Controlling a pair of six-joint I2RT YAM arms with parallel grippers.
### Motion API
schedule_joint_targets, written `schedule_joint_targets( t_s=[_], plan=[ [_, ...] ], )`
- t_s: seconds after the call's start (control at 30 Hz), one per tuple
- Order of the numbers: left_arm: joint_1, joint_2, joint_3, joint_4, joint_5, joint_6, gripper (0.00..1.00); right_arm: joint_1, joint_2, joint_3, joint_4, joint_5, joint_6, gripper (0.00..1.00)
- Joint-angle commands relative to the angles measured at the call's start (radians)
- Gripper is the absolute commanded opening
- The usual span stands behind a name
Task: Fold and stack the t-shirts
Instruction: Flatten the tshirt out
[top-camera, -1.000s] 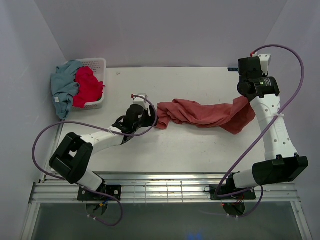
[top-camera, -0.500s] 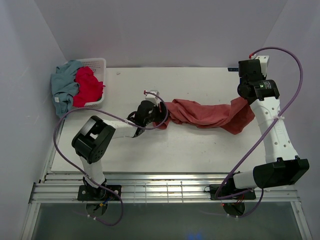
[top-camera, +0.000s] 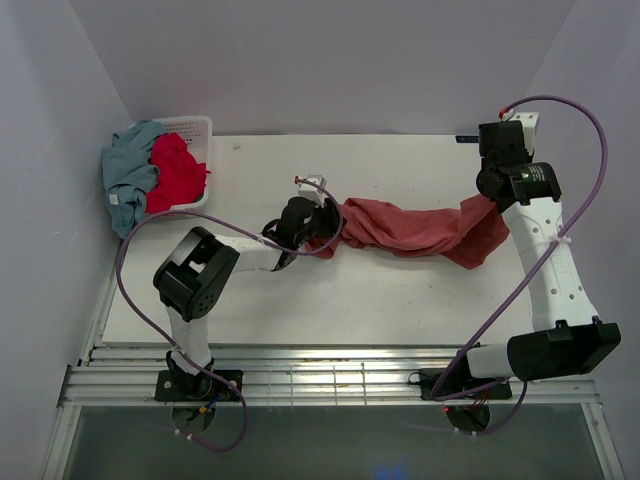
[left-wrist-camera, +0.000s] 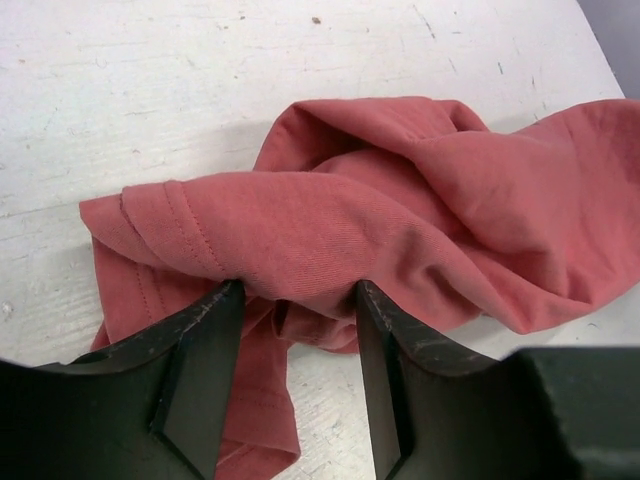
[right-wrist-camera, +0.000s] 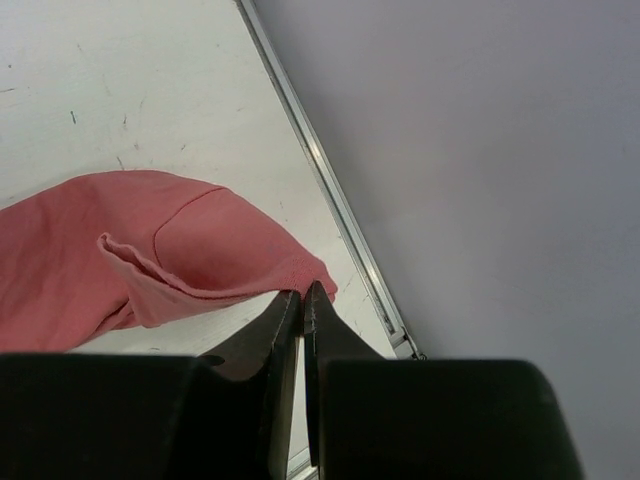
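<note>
The salmon-red t-shirt (top-camera: 410, 226) lies bunched in a long strip across the table's middle. My left gripper (top-camera: 322, 215) is open at its left end; in the left wrist view the gripper (left-wrist-camera: 300, 300) has its jaws wide apart, tips against the bunched shirt (left-wrist-camera: 380, 220). My right gripper (top-camera: 490, 200) is shut on the shirt's right end and holds it raised; in the right wrist view the gripper (right-wrist-camera: 302, 292) pinches the edge of the shirt (right-wrist-camera: 210, 250). The crimson t-shirt (top-camera: 178, 170) and the grey-blue t-shirt (top-camera: 128, 172) lie in the basket.
The white lattice basket (top-camera: 200, 126) stands at the table's back left, with the grey-blue shirt hanging over its left side. The table's right edge rail (right-wrist-camera: 330, 190) and a wall are close beside my right gripper.
My left gripper has moved right to the shirt's left end, its elbow swinging in. The right gripper has kept its hold and hardly moved.
</note>
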Motion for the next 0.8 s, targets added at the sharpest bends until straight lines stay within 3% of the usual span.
schedule_joint_targets(
  t_s=[0.0,0.3,0.57,0.77],
  plan=[
    [-0.008,0.009,0.031,0.008,0.012,-0.015,0.58,-0.004,-0.036,-0.004,0.040,0.006,-0.007,0.08],
    [-0.017,-0.025,-0.012,-0.005,-0.013,-0.021,0.41,-0.004,-0.039,-0.011,0.040,-0.003,-0.005,0.08],
    [-0.021,-0.043,-0.036,-0.005,0.001,-0.025,0.40,-0.004,-0.036,-0.022,0.040,-0.014,-0.003,0.08],
    [-0.026,-0.057,-0.069,-0.003,-0.009,-0.012,0.50,-0.002,-0.038,-0.027,0.042,-0.020,-0.003,0.08]
  ],
)
